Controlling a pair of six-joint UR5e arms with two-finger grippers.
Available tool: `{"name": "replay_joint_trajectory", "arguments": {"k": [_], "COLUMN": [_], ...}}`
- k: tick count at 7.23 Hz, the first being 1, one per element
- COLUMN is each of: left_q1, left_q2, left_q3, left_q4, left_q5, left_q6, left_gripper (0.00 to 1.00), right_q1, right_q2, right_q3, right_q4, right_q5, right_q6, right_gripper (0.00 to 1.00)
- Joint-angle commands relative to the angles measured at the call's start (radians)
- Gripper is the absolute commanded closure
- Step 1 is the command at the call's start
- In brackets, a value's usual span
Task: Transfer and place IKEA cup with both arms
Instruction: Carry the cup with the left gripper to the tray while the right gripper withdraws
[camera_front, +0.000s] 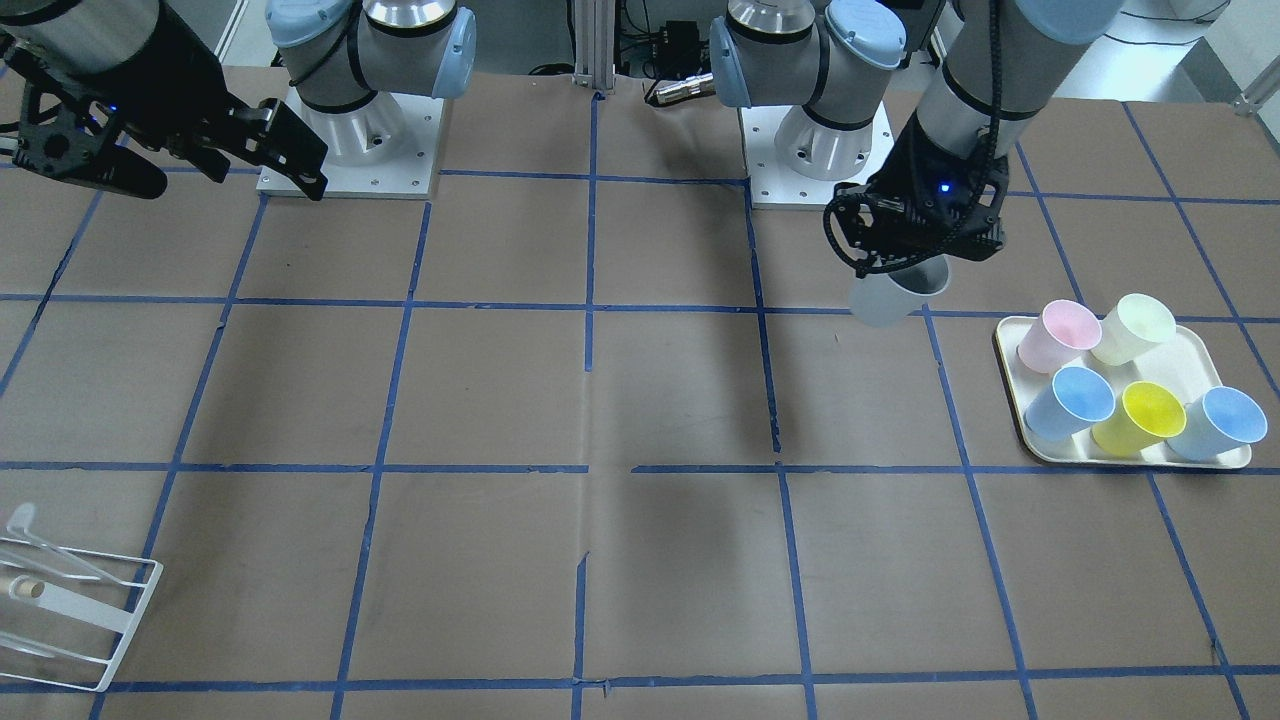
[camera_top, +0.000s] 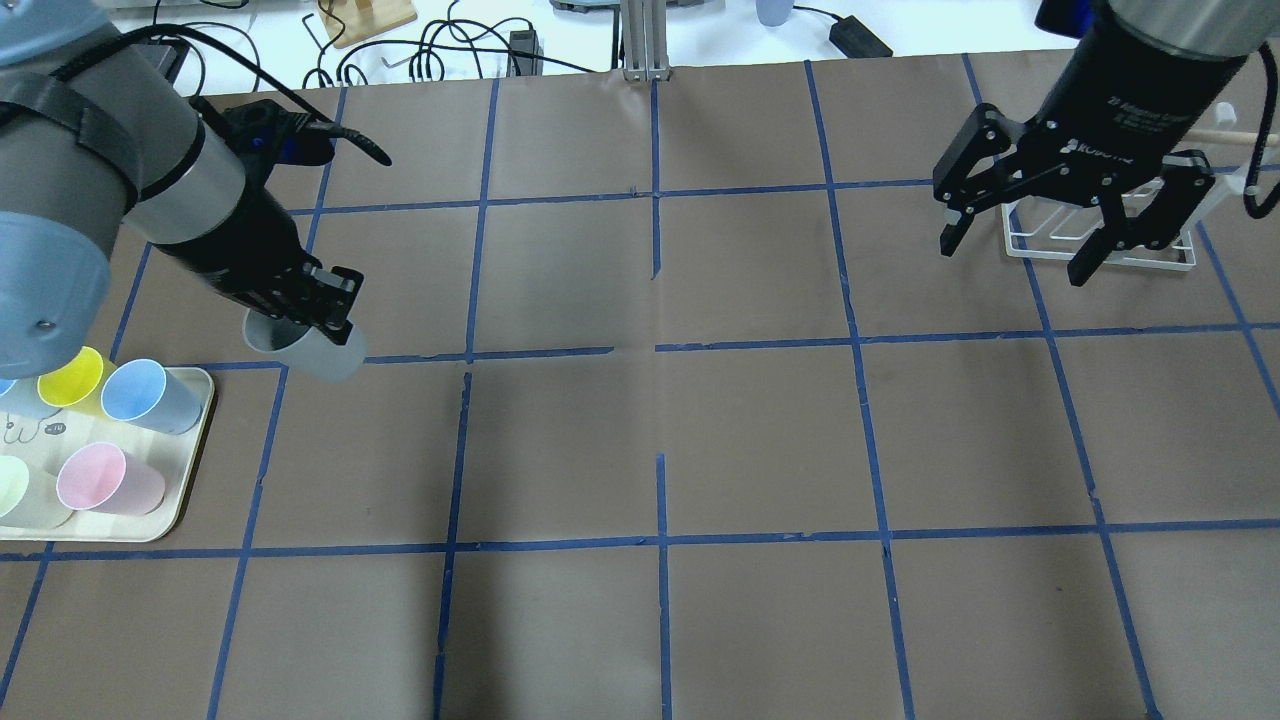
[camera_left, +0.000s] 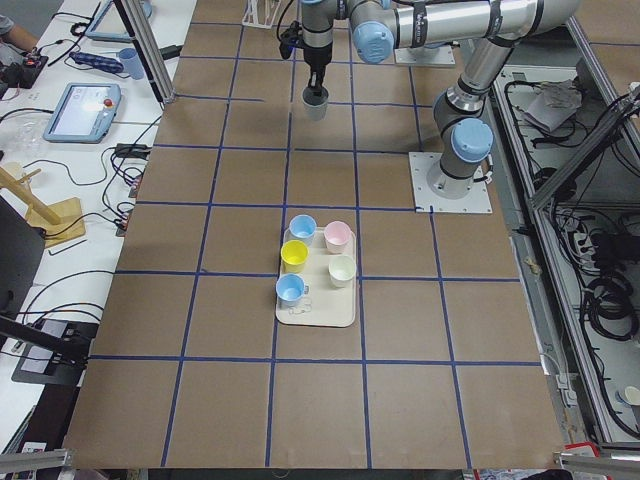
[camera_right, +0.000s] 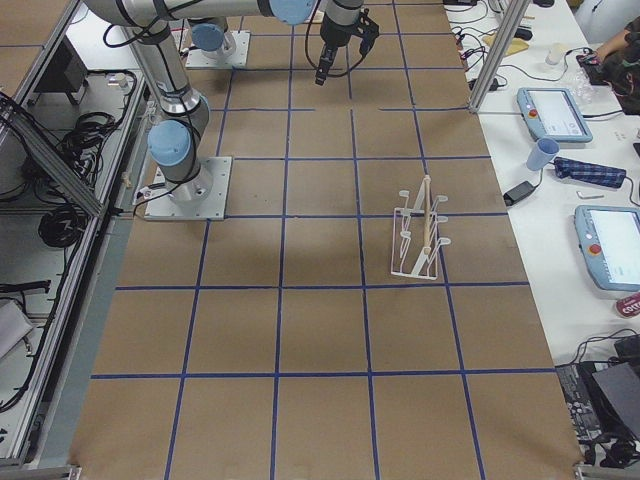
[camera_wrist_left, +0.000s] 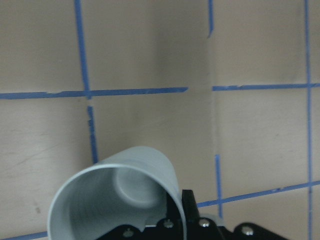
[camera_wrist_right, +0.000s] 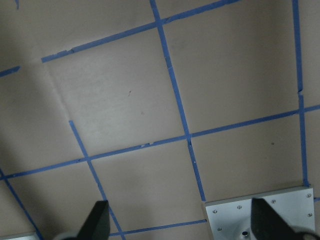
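Observation:
The pale grey-white IKEA cup (camera_top: 310, 355) hangs tilted in my left gripper (camera_top: 325, 325), which is shut on its rim and holds it above the table, to the right of the tray. It also shows in the front view (camera_front: 893, 293), the left wrist view (camera_wrist_left: 120, 200) and the exterior left view (camera_left: 315, 103). My right gripper (camera_top: 1015, 250) is open and empty, raised above the far right of the table on my side of the white rack; it also shows in the front view (camera_front: 235, 170), and its fingertips (camera_wrist_right: 97, 220) show spread apart in the right wrist view.
A cream tray (camera_top: 195, 440) at the near left holds pink (camera_top: 105, 480), yellow (camera_top: 72, 378), cream-yellow and light blue (camera_top: 148, 395) cups. A white wire rack (camera_top: 1176, 265) stands far right. The brown table carries a grid of blue tape. Arm bases (camera_front: 350, 150) stand at the robot side.

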Motion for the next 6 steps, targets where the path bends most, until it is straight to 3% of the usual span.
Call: {"name": "replay_joint_trajectory", "arguments": {"k": [1, 2, 4, 6], "left_q1": [0.194, 0.268, 0.432, 0.543], "left_q2": [-0.005, -0.008, -0.023, -0.048], "left_q3": [-0.003, -0.005, -0.005, -0.005], "left_q4": [-0.01, -0.005, -0.004, 0.009], "left_q5": [0.048, 0.051, 0.058, 0.127], "left_q6": [0.389, 0.575, 0.912, 1.172], "left_gripper": [1.0, 1.0, 1.0, 1.0], "right_q1": [0.039, 0.043, 0.103, 0.106], "right_q2": [-0.083, -0.103, -0.11, -0.105], "right_q3": [0.135, 0.163, 0.173, 0.176], "right_q4": [-0.168, -0.223, -0.227, -0.23], "right_q5": [-0.089, -0.082, -0.083, -0.086], "right_q6": [0.034, 0.021, 0.039, 0.025], "right_gripper": [0.0, 0.0, 0.0, 0.0]}}
